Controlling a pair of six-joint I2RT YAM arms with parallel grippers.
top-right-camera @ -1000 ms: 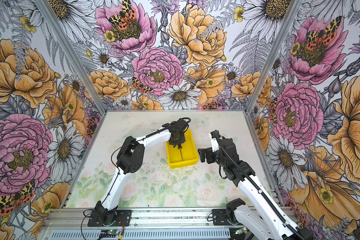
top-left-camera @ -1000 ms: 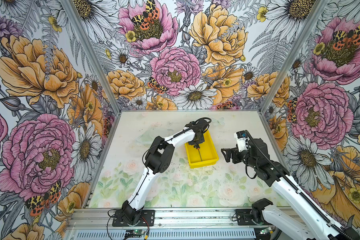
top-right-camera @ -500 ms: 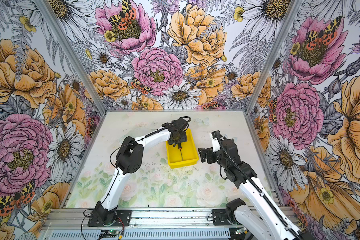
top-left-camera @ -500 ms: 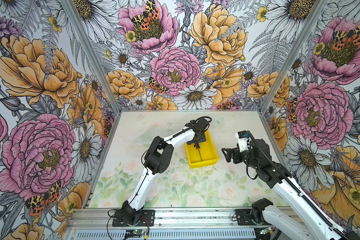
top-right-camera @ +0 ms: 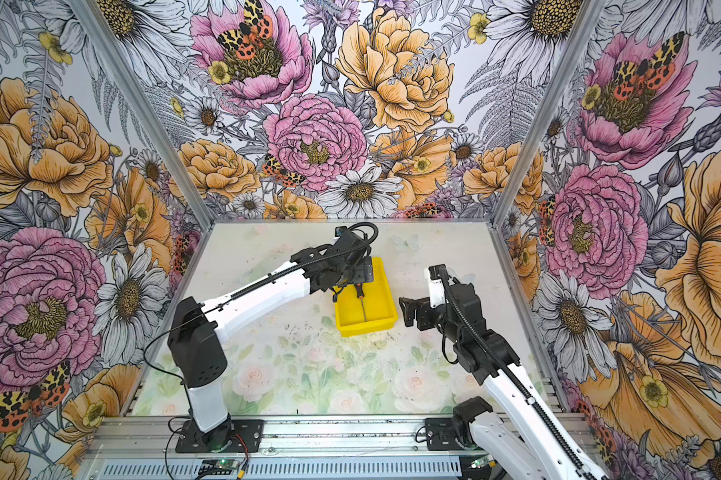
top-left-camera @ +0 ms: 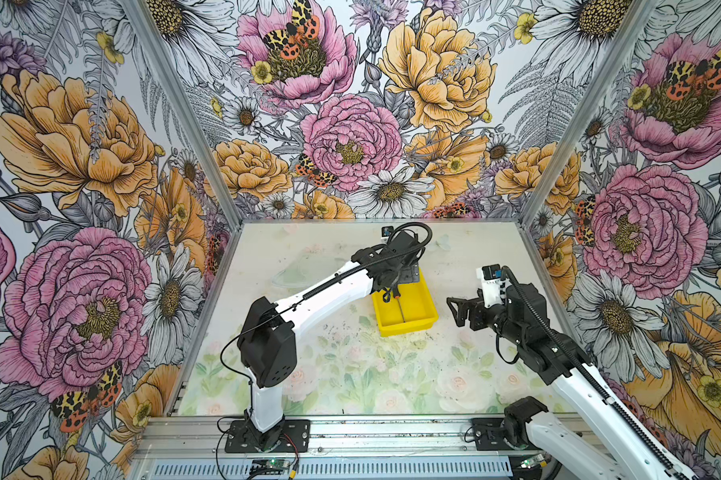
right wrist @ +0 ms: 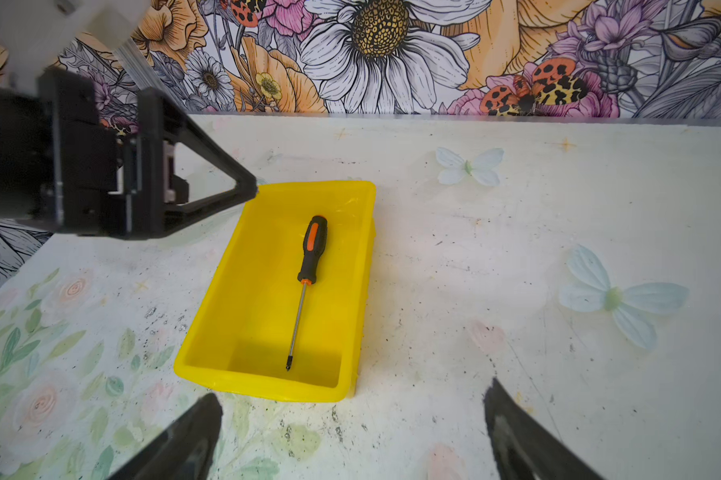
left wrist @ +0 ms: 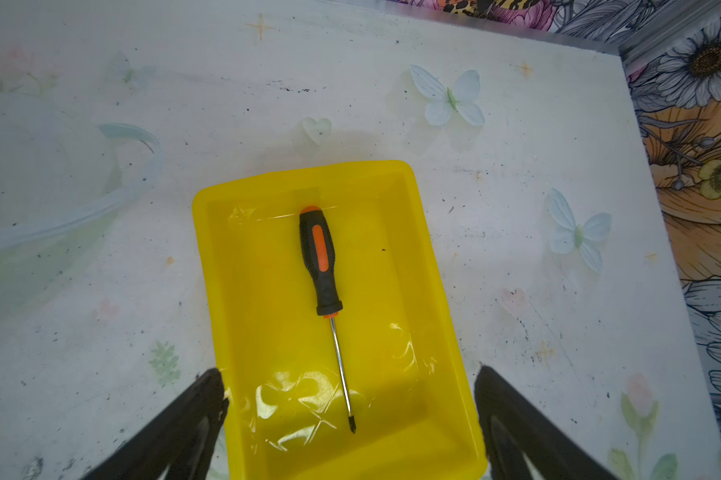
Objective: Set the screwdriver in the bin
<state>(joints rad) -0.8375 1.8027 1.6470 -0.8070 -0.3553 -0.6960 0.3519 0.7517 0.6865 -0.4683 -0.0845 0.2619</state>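
Hovering over the bin (left wrist: 203, 266), the left gripper (left wrist: 348, 372) has its jaws spread wide and grips nothing. Its two black fingers (left wrist: 192, 415) straddle the bin's near end, one outside each long wall. Between them and below lies the screwdriver (left wrist: 321, 266), flat on the bin floor and lengthwise. Its tip is nearest the jaws and its black-and-orange handle lies out ahead, by the far end wall. No finger touches the tool.

Right gripper (right wrist: 352, 392): jaws also wide apart, empty, low over the table (right wrist: 516, 249). The bin (right wrist: 259, 386) sits just ahead of these jaws. The screwdriver (right wrist: 313, 249) inside points its tip back toward them, handle away. At the bin's far corner one of the left gripper's fingers (right wrist: 242, 191) shows, tip just beside the rim; contact cannot be told.

Both top views: left gripper (top-left-camera: 392, 286) (top-right-camera: 346, 286) above the bin's back end. The right gripper (top-left-camera: 458, 309) (top-right-camera: 408, 309) is off to the bin's side, apart from it, with bare table between. The shaft (top-left-camera: 401, 311) shows as a thin line on the yellow floor.
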